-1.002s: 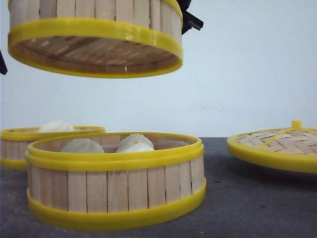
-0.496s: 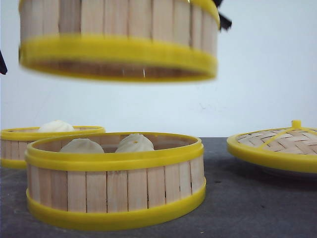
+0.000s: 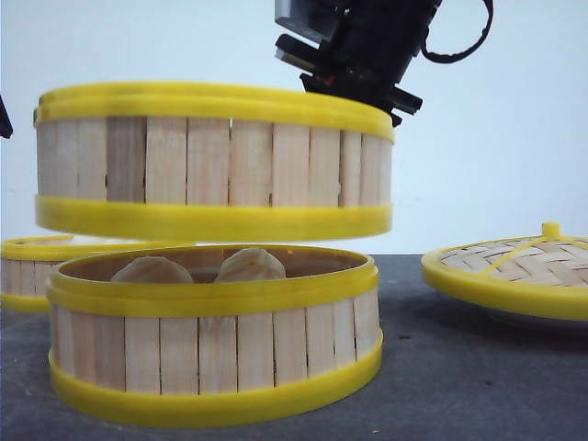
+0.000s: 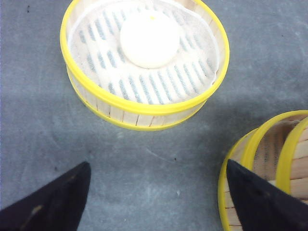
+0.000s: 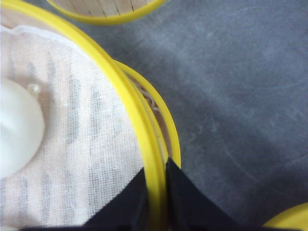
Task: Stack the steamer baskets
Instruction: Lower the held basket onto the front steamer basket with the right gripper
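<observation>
Carried basket [image 3: 216, 161] lowered since a second ago, we see it just above the near basket [image 3: 213, 335] of buns, right gripper [image 5: 155, 185] pinched on its rim, third basket [image 4: 144, 62] behind, left gripper [image 4: 156, 195] spread, empty.

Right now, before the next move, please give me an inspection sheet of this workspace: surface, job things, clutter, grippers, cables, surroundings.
Surface: dark grey table, bare where it shows.
Job things: held slatted wooden steamer basket with yellow rims hangs just above the front basket, which holds two white buns, not yet seated. Third basket stands apart with one bun on white cloth.
Clutter: woven bamboo lid with yellow rim and knob at the right.
Grippers: right gripper shut on the held basket's rim; left gripper open, holding nothing.
Cables: black cable loops by the right arm.
Surroundings: plain white wall.
</observation>
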You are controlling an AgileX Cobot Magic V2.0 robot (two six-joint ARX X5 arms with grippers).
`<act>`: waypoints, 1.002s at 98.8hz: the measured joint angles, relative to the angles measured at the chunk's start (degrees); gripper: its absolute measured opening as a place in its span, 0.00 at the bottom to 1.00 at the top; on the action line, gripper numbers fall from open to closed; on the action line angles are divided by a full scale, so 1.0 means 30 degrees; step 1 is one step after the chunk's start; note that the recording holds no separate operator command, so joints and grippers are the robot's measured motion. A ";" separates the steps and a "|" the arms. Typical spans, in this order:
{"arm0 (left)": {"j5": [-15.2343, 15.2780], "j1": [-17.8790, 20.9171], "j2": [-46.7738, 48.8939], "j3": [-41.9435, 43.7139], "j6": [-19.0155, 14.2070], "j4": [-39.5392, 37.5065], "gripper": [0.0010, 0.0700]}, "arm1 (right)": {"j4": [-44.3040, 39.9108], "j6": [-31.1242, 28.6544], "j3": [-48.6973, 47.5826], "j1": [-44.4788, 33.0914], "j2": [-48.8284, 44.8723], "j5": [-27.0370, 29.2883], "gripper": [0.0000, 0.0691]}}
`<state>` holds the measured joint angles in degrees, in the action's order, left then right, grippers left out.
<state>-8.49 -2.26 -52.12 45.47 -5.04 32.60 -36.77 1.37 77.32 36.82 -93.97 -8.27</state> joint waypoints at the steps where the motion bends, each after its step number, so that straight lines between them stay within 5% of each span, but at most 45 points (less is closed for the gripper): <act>1: 0.0000 0.0000 0.0000 0.0000 0.0007 0.0000 0.78 | 0.0015 0.0000 -0.0022 0.0000 0.0000 0.0000 0.03; 99: 0.0000 0.0000 0.0000 0.0000 0.0131 -0.0007 0.78 | 0.1428 0.0051 -0.0153 -0.0007 -0.1413 0.0525 0.03</act>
<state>-8.49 -2.26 -52.12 45.47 -4.64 32.58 -32.49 1.52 76.86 36.80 -98.21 -6.70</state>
